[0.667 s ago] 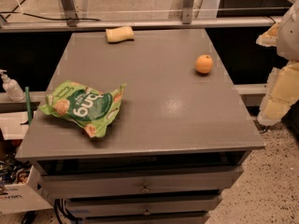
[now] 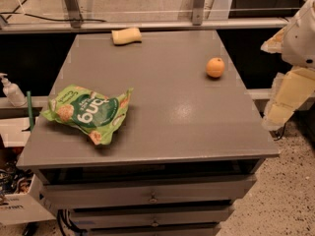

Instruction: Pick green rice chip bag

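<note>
A green rice chip bag [image 2: 88,113] lies by the left edge of the desk [image 2: 187,127], near its front-left corner. It looks light, soft and slippery, best pinched across a crimped end. The tool [image 2: 289,95] hangs beyond the right edge, touching nothing on the desk; it is open.

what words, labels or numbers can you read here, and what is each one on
Crinkled green foil rice chip bag: large white letters, upside down to the camera, seemingly "bong", not certain.
Same bag, smaller print: too small to read.
White box at lower left: dark print, too blurred to read.
White pump bottle: no legible label.
Pale pincer, right of the grey table: no text visible.
</note>
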Controlling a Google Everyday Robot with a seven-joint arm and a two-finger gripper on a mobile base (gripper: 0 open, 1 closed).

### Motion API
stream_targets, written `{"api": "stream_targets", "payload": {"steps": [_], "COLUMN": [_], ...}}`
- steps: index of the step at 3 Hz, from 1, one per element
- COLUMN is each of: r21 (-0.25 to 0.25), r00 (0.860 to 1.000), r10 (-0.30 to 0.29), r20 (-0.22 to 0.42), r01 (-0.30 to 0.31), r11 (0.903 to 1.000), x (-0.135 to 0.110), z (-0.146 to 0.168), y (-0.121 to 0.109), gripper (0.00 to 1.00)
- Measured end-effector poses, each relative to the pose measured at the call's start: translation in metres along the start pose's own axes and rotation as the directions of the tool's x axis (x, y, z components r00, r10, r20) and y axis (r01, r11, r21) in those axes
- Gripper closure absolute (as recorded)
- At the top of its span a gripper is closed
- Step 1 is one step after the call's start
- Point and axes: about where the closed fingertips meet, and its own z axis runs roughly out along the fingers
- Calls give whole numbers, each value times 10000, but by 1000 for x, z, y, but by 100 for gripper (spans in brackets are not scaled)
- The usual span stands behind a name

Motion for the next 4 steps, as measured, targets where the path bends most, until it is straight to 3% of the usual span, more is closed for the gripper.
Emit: {"api": "stream_targets", "payload": {"steps": [1, 2, 3, 4], "r21": [-702, -1779, -2812, -3219], "r00": [9952, 9662, 9110, 8751], "r10": [105, 474, 1027, 1370], "r20": [973, 2535, 3995, 4642], "r01": [-36, -16, 152, 225], "r11": [9975, 9841, 9595, 9465], "x": [-19, -54, -87, -108], "z": [38, 75, 94, 83], "y": [-1, 13, 44, 54], "gripper": [0, 0, 0, 0]}}
